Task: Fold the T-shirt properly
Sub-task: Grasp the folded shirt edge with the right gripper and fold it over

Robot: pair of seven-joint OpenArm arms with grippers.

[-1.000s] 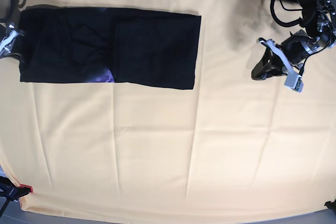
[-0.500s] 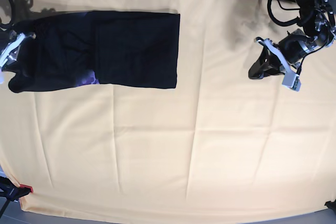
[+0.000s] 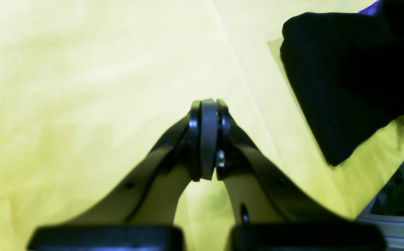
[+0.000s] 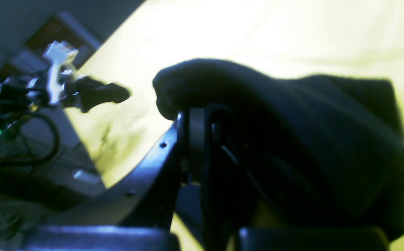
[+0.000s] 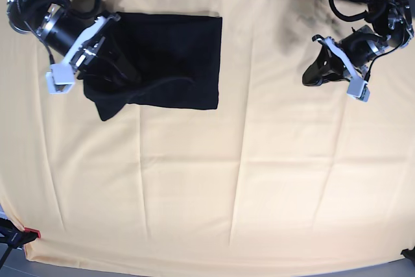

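Base: right claw [image 5: 110, 53] gripping T-shirt [image 5: 175, 60]

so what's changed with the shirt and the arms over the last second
The right claw, shut on the T-shirt, has swung in from the table's side edge over the cloth, carrying that end across, so the shirt now lies much shorter and bunched beneath it. The left claw stays shut and empty, drifting slightly. The yellow table cloth is unchanged.
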